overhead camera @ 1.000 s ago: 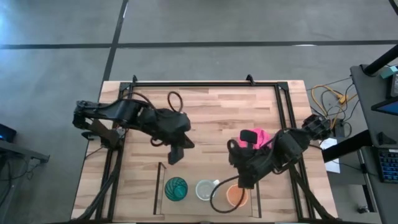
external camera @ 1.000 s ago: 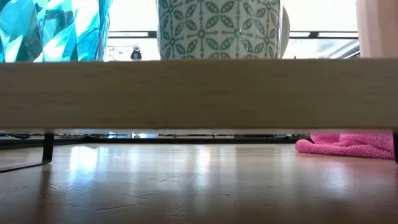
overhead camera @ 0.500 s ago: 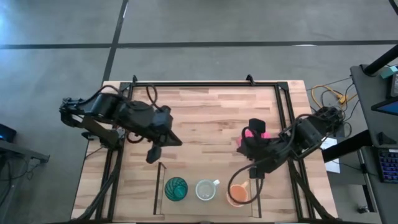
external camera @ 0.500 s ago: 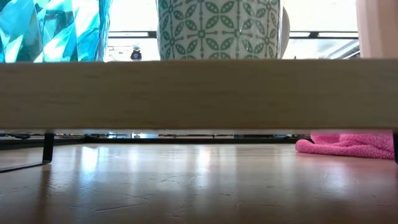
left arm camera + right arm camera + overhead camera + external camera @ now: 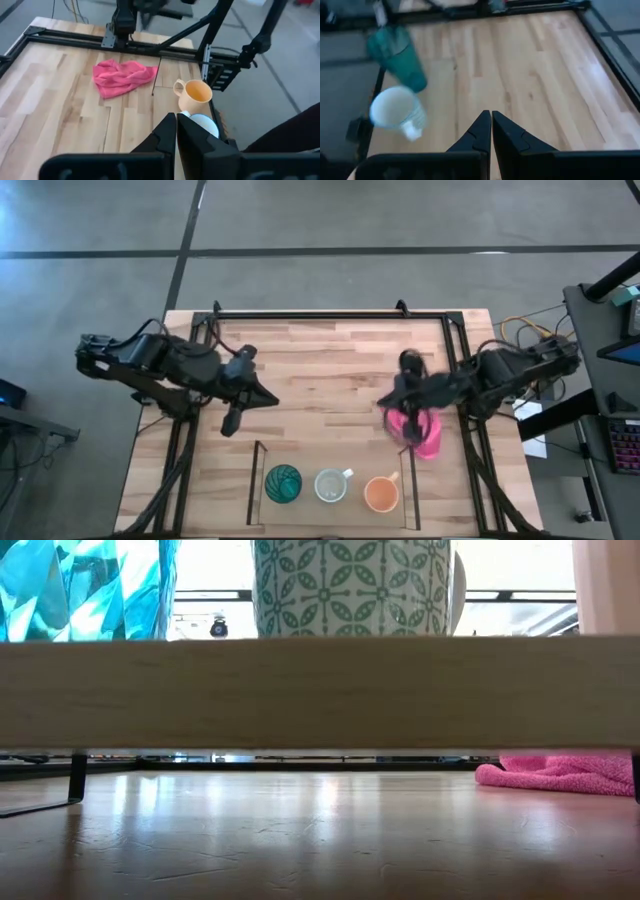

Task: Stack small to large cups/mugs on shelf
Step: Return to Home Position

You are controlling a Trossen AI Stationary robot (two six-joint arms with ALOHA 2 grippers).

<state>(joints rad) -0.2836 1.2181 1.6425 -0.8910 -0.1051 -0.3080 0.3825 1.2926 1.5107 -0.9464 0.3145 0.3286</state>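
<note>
On shelf (image 5: 330, 457): tumbler (image 5: 283, 483), white mug (image 5: 330, 486), orange mug (image 5: 380, 494)

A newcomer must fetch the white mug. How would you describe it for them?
On the wooden table, find the shelf between two thin dark panels at the overhead view's bottom edge. Three cups stand in a row; the white mug is the middle one, between a green tumbler and an orange mug.

Below the left gripper (image 5: 176, 117), whose fingers (image 5: 160, 135) look like matt dark plastic, the table (image 5: 330, 370) is pale planked wood, smooth with a soft sheen, edged by matt black metal rails (image 5: 330, 313). Ahead of that gripper lie a fluffy pink cloth (image 5: 122, 77) and a smooth, faintly glossy orange mug (image 5: 197, 95).
</note>
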